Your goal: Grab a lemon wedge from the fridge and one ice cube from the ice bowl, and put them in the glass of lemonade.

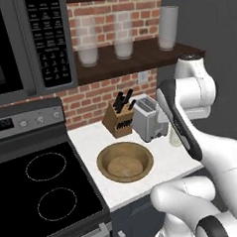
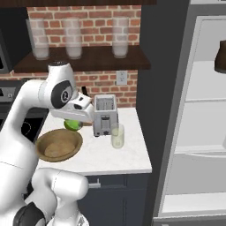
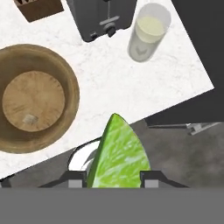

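Gripper: the gripper (image 3: pixel 114 181) is seen in the hand view clenched on the lemon wedge (image 3: pixel 117 155), one dark tip on each side of it at the bottom edge.
Lemon wedge: a yellow-green wedge is held between the tips, its pointed end rising toward 12 o'clock in the hand view; in the right base view it shows as a green patch (image 2: pixel 73 124) under the hand, above the far rim of the ice bowl.
Ice bowl: the wide wooden bowl (image 3: pixel 65 78) is found at 10 o'clock from the wedge in the hand view, resting on the desk (image 3: pixel 109 83); in the left base view it sits at the front of the desk (image 1: pixel 124 162).
Ice cube: a small pale cube (image 3: pixel 29 119) is seen on the bowl's floor, toward its lower part in the hand view.
Glass of lemonade: the short clear tumbler (image 3: pixel 148 37) with pale yellow liquid stands at 1 o'clock from the wedge in the hand view, well apart from it; in the right base view it stands just beside the toaster, at its 4 o'clock (image 2: pixel 117 135).
Toaster: a grey toaster (image 2: pixel 104 115) stands between the bowl and the glass, toward the wall.
Knife block: a wooden block (image 1: pixel 117 119) is set at 9 o'clock from the toaster in the left base view.
Fridge: the fridge (image 2: pixel 207 132) stands open at 3 o'clock in the right base view, white shelves showing.
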Controlling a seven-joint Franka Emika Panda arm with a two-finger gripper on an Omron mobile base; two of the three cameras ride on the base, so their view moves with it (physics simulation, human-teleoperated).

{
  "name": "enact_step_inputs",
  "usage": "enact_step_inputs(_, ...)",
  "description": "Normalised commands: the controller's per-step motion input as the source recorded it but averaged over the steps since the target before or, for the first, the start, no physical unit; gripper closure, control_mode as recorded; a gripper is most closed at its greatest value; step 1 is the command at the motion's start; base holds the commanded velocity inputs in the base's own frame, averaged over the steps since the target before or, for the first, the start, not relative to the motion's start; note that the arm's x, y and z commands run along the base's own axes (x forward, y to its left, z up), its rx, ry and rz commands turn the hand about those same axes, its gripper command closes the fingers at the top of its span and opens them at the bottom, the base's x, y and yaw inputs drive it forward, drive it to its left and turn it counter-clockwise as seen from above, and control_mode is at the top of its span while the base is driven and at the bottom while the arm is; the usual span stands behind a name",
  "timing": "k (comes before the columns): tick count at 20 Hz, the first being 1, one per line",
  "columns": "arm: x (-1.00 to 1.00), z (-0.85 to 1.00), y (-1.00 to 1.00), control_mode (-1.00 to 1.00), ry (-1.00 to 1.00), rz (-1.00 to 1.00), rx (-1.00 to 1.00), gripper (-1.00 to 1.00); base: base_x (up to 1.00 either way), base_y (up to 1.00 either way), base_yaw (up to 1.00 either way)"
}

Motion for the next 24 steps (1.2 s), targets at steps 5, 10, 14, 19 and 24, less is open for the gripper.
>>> enact_step_inputs(5, 0.89, -0.31, -0.5, -1.0, 0.0, -0.01, 0.0, 1.0, 0.0, 0.0, 0.0)
enact_step_inputs(10, 0.86, 0.0, -0.31, -1.0, -0.09, 0.0, -0.03, 1.0, 0.0, 0.0, 0.0)
enact_step_inputs(14, 0.58, -0.06, -0.21, -1.0, -0.16, 0.0, 0.0, 1.0, 0.0, 0.0, 0.0)
enact_step_inputs(19, 0.07, -0.29, -0.15, -1.0, -0.07, 0.0, 0.01, 1.0, 0.0, 0.0, 0.0)
enact_step_inputs(24, 0.04, -0.17, -0.11, -1.0, 0.04, 0.0, 0.01, 1.0, 0.0, 0.0, 0.0)
